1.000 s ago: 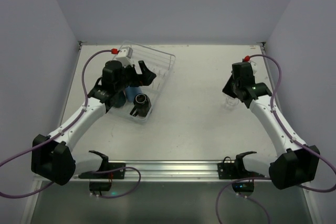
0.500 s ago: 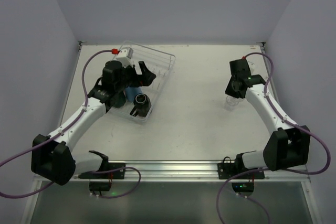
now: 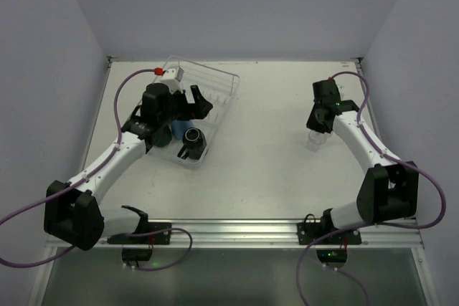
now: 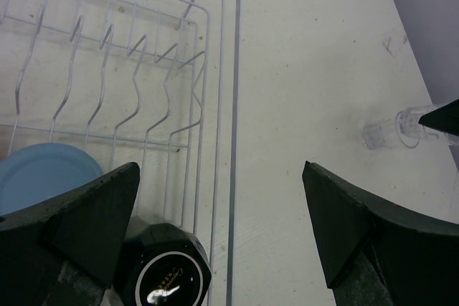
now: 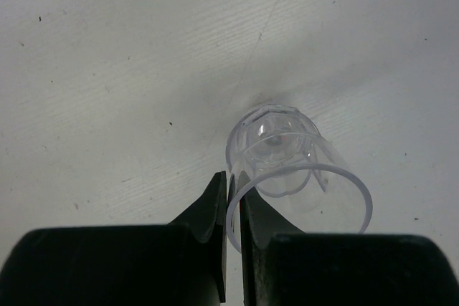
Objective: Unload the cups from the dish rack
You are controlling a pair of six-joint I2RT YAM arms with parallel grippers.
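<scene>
Two cups in the dish rack [image 4: 233, 105], is that right?

Three that I can make out, one of them dark green. A blue cup [image 4: 39, 177] sits toward the near end, and a black mug [image 4: 168, 274] is just beside it, against the rack's near right corner.

Any cup outside the rack?

One, a clear glass [image 5: 283, 155]. It stands upright on the desk [image 3: 265, 163], far over on the right side and well apart from the rack.

Does anything have hold of it?

The right tool [image 5: 230, 184] does. Its fingers are pinched together on the glass's rim, one inside the wall and one outside.

And the left tool [image 4: 221, 173]?

It is spread wide with nothing between its fingers, and it hangs over the rack's right edge, above the mug and the blue cup. Its own camera shows the glass far off across the desk.
</scene>
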